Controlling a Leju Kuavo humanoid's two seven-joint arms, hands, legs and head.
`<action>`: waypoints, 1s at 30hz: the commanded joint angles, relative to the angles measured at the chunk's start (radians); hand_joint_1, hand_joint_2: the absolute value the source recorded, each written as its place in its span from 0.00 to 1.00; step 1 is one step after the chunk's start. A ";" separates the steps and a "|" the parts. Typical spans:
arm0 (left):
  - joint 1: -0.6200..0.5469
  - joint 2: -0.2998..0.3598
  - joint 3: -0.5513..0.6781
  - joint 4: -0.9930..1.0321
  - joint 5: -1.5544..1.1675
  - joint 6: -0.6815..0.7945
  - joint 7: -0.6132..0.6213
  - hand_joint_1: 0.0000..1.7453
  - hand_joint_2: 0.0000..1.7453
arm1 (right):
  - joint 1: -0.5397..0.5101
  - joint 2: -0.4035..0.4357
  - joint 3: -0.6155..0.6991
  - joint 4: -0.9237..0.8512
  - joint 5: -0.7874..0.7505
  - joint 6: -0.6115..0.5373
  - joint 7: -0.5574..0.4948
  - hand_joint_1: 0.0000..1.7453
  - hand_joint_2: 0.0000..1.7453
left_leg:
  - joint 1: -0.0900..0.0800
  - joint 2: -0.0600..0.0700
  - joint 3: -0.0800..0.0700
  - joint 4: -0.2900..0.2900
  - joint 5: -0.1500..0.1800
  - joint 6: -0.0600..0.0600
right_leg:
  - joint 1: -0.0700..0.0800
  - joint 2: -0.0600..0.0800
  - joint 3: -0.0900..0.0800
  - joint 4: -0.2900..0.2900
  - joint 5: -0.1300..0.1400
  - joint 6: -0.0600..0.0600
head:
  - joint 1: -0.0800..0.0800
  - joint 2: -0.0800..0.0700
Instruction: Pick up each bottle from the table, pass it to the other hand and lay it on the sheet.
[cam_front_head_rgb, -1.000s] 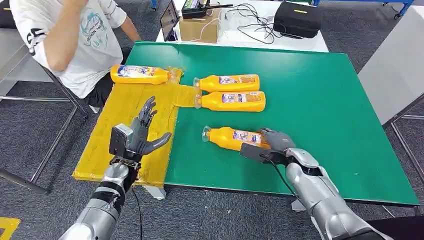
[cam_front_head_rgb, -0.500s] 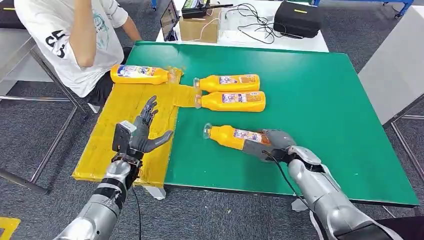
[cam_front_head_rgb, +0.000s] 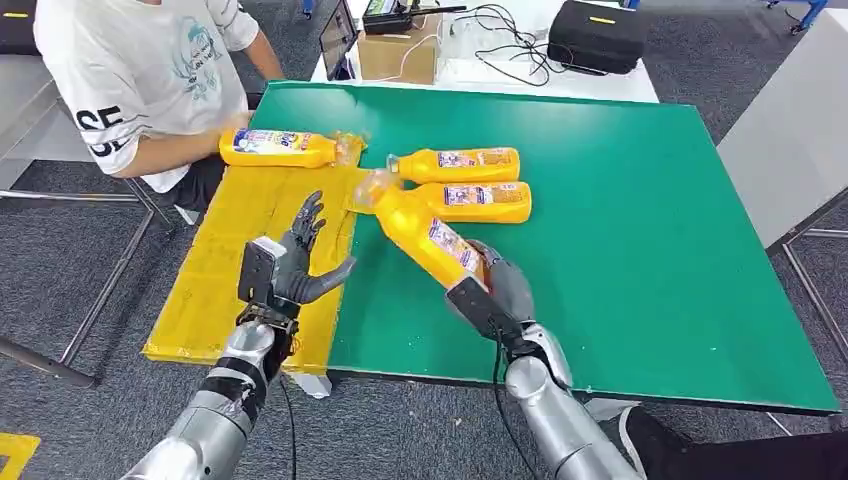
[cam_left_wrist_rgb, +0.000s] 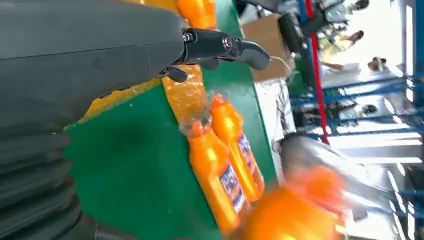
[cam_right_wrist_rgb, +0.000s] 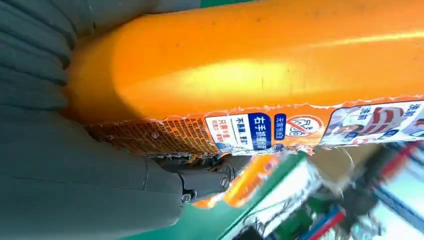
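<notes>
At the far left you see a person (cam_front_head_rgb: 140, 80) in a white printed shirt seated by the table corner, one forearm lying near the bottle on the sheet (cam_front_head_rgb: 278, 148), which rests on its side at the far end of the yellow sheet (cam_front_head_rgb: 230, 260). The sheet covers the left edge of the green table (cam_front_head_rgb: 640, 200) and hangs a little past it. Above the near part of the sheet your left hand (cam_front_head_rgb: 300, 262) hovers with fingers spread wide and thumb pointing toward the middle, holding nothing; the left wrist view shows its dark fingers (cam_left_wrist_rgb: 220, 46) apart. Moving right, your right hand (cam_front_head_rgb: 492, 290) grips the held bottle (cam_front_head_rgb: 425, 232) around its base end. That bottle is lifted off the table and tilted, its clear cap end pointing up and toward the sheet, just in front of the two lying bottles. The right wrist view shows its orange body and label pressed against the palm. Behind it, the far bottle (cam_front_head_rgb: 458, 164) and the near bottle (cam_front_head_rgb: 470, 201) lie side by side on the green surface, caps toward the sheet. Beyond the table you see a cardboard box (cam_front_head_rgb: 398, 55), cables and a black case (cam_front_head_rgb: 597, 38).
</notes>
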 joint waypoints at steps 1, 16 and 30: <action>-0.030 -0.011 -0.060 0.008 0.039 0.012 0.041 0.00 1.00 | 0.017 0.075 -0.042 -0.086 -0.070 -0.024 -0.034 1.00 1.00 | 0.000 0.000 0.002 0.000 -0.001 -0.001 | 0.000 0.000 0.002 0.001 -0.001 -0.001 | 0.000 0.000; -0.039 -0.039 -0.117 0.009 0.126 -0.086 0.111 0.00 1.00 | -0.057 0.117 0.027 0.046 -0.059 -0.011 -0.042 1.00 1.00 | 0.000 0.001 0.005 0.002 -0.003 -0.001 | 0.000 0.000 0.004 0.001 -0.003 -0.001 | 0.000 0.000; -0.026 -0.041 -0.204 -0.072 0.216 -0.140 0.166 0.00 1.00 | -0.120 0.173 0.140 0.254 -0.018 0.029 -0.043 1.00 1.00 | 0.000 0.003 0.004 0.000 -0.003 -0.001 | 0.000 0.001 0.004 0.000 -0.002 -0.001 | -0.001 0.000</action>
